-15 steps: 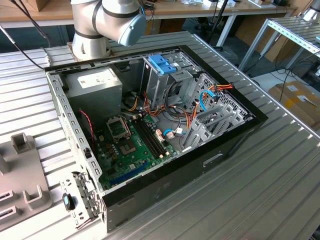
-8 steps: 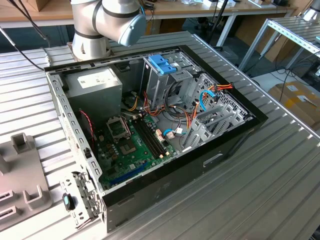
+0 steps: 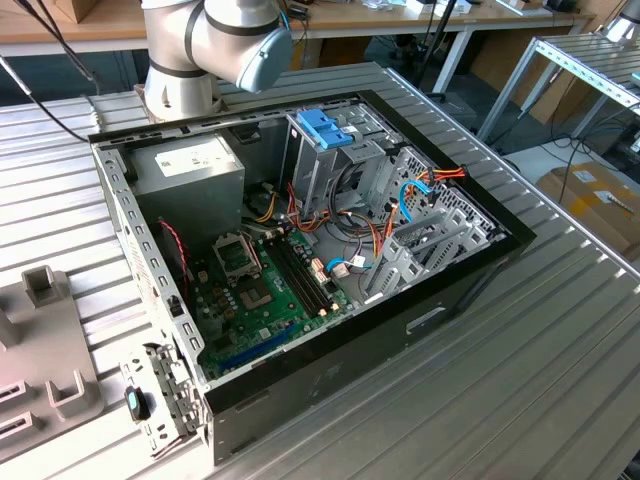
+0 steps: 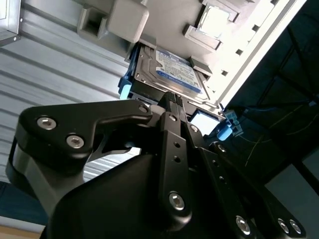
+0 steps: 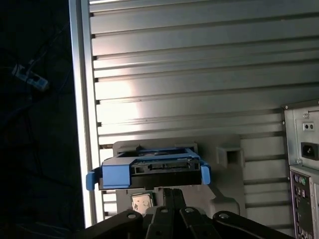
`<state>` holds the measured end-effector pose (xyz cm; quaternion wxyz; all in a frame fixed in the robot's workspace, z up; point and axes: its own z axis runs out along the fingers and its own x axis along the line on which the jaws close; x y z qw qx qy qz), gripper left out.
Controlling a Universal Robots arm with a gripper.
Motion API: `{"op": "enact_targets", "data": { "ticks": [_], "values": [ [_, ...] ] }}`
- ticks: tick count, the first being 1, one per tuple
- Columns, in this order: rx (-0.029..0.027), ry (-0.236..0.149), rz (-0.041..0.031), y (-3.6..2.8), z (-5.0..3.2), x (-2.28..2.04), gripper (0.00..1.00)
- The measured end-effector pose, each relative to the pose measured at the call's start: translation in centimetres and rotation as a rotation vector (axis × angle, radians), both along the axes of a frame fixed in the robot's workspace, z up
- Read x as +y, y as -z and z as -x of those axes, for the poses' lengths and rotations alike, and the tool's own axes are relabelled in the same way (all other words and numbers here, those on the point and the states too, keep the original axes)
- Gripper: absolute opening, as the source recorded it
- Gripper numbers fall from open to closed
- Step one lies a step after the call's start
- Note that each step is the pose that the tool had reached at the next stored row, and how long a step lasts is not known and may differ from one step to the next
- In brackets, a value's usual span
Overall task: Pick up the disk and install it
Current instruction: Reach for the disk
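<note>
- The disk [image 4: 169,72] [image 5: 149,168] stands upright in a grey holder [image 4: 127,20] [image 5: 227,199]. It is a silver box with a blue and white label on one side.
- A light-blue rail [image 4: 124,88] [image 5: 114,174] goes around the sides of the disk.
- The holder sits on the ribbed metal worktop [image 3: 520,380] [image 5: 199,64], close to one edge of it.
- A small square chip [image 5: 142,201] lies in the holder too, just beside the disk.
- The black gripper [image 4: 173,97] [image 5: 169,191] is right at the near end of the disk in both wrist views.
- The jaws are together, with just a thin line between them. You cannot tell if their tips touch the disk.
- The open computer case [image 3: 300,250] lies on its side in the middle of the worktop. In the first wrist view the back of the case [image 5: 304,149] is near the holder.
- Inside the case are a green board [image 3: 260,290] and a metal cage [image 3: 340,170] with a darker blue bracket [image 3: 325,128] on top.
- The base of the robot arm [image 3: 215,40] stands at the far edge of the worktop, behind the case.
</note>
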<state>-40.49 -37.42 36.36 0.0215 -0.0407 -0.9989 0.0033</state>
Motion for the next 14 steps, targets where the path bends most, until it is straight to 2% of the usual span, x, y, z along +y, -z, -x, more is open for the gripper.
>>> {"op": "enact_targets", "data": {
  "ticks": [3, 7, 10, 11, 14],
  "values": [
    [-0.0002, -0.003, 0.0225, 0.02, 0.0, 0.01, 0.11],
    [0.0, -0.003, 0.025, 0.02, 0.0, 0.04, 0.11],
    [0.0001, -0.003, 0.0251, 0.09, 0.0, 0.33, 0.11],
    [-0.0003, -0.003, 0.0249, 0.28, 0.04, 0.55, 0.11],
    [0.0003, -0.003, 0.0252, 0.64, 0.28, 0.6, 0.11]
  ]
}}
